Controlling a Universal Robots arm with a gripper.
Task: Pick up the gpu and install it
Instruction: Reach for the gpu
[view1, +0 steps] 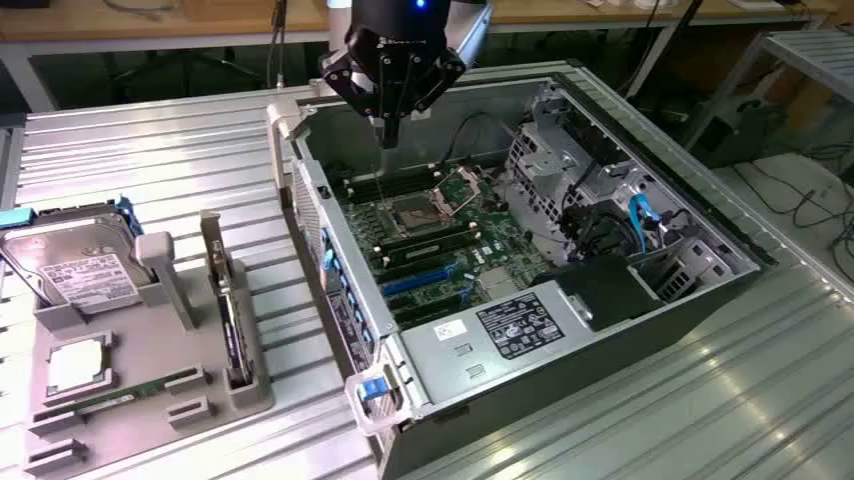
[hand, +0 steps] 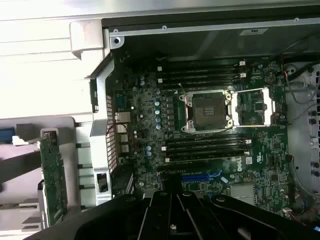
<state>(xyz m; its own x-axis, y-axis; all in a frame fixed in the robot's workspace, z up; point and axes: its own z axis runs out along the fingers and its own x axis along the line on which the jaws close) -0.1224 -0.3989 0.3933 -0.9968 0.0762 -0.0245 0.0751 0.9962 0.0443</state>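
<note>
- The gripper (view1: 388, 135) is seen above the far end of the open computer case (view1: 447, 375). It is held over the motherboard (view1: 447, 245), near the open processor socket (view1: 407, 212).
- Its jaws are pressed together, and nothing is held between them.
- The gpu (view1: 232, 330) is found outside the case, on the exterior view's left and well apart from the gripper. It is stood on its long edge in a slot of the grey holder (view1: 140, 405).
- A silver hard drive (view1: 78, 272) with a white label is propped in the same holder. It is placed further toward the exterior view's left than the gpu.
- The holder and the case are both set on a ribbed metal table (view1: 160, 150), with the holder just beside the case's side wall.
- In the wrist view, the gripper's dark fingers (hand: 162, 215) are seen over the motherboard. The gpu (hand: 52, 182) is seen there as a green board on edge, beyond the case wall.
</note>
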